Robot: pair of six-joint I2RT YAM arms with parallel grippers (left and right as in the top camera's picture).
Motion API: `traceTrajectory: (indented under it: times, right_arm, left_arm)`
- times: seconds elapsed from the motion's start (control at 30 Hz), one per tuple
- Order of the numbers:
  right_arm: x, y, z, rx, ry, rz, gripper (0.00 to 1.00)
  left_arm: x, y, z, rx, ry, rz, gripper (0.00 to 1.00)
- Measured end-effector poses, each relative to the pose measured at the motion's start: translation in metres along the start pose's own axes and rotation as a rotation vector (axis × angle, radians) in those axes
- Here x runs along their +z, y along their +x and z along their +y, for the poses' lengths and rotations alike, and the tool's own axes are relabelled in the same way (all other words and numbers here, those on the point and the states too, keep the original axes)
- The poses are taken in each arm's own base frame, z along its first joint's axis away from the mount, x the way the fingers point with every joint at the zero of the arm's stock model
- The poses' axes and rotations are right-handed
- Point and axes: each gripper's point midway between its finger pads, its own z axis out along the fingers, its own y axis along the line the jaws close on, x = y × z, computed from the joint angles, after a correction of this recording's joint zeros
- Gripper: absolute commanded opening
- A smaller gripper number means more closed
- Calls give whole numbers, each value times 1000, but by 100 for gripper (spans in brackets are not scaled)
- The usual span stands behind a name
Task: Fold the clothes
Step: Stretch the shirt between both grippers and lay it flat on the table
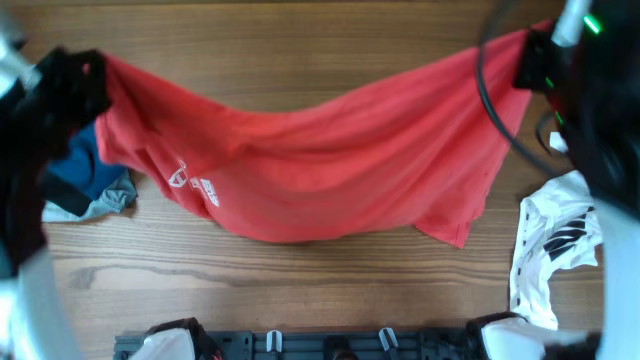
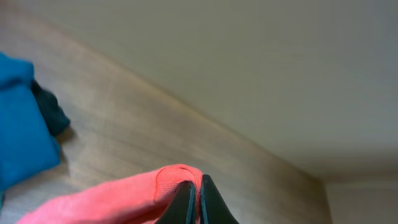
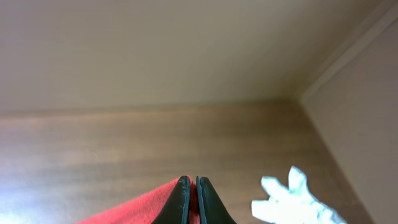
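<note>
Stretched across the far side of the wooden table (image 1: 300, 290): a red T-shirt (image 1: 320, 170), pinched at both ends, sagging in the middle, white logo print (image 1: 190, 182) showing near the left end. Left gripper (image 2: 199, 183) clamped tight on one red edge; right gripper (image 3: 191, 182) likewise closed on the other. Probably the spreading-out ahead of a first fold. To do it well: hold both pinches firm, pull apart evenly to take out the slack, lower flat, and steer clear of the blue folded garment (image 1: 85, 168) at left and the white garment (image 1: 555, 245) at right. Uneven tension likely to leave creases.
</note>
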Motion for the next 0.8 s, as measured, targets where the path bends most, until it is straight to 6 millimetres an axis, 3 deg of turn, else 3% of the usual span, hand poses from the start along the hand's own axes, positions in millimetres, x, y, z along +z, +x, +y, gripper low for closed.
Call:
traceTrajectory:
  times: [0.03,0.07,0.17,0.27,0.3,0.37,0.4,0.43,0.47,0.53,0.57,0.6,0.63,0.67,0.7,0.77,0.8]
  right_arm:
    - [30,10,10,-9,-24,68,4]
    - [63,23,19,-14,-48,140,4]
    - [158,50,45,8,-128,251,4]
    - [231,47,53,66,-161,186,4]
    - [242,31,46,103,-160,128,4]
    - [232,-20,24,197,-147,-7,4]
    - [206,-72,-1,266,-139,-149,4]
    - [173,-115,-26,309,-131,-279,4]
    - [148,-134,-43,324,-116,-337,4]
    - [99,-150,-71,340,-89,-389,4]
    - [86,-144,-75,341,-84,-359,4]
    - [87,-122,-72,332,-80,-265,4]
    - [97,-87,-66,321,-76,-119,4]
    - [113,-51,-60,308,-71,25,4]
    - [128,-3,-54,284,-63,215,4]
    - [152,56,-44,253,-58,438,4]
    - [161,99,-39,229,-56,594,4]
  left_arm:
    - [23,2,8,-16,-19,49,4]
    - [61,7,23,-41,-50,120,4]
    - [146,9,44,-55,-61,191,4]
    - [220,2,39,16,31,159,4]
    - [237,-13,28,54,81,101,4]
    - [236,-46,5,99,152,-11,4]
    - [216,-91,-28,142,233,-155,4]
    - [180,-129,-58,177,301,-281,4]
    - [150,-148,-75,196,332,-346,4]
    - [86,-168,-101,220,368,-417,4]
    - [64,-163,-103,212,359,-398,4]
    - [58,-143,-94,179,312,-307,4]
    - [60,-100,-70,123,219,-124,4]
    - [67,-71,-53,96,155,0,4]
    - [81,-33,-30,67,74,164,4]
    - [111,29,3,42,-35,430,4]
    - [121,51,15,40,-70,526,4]
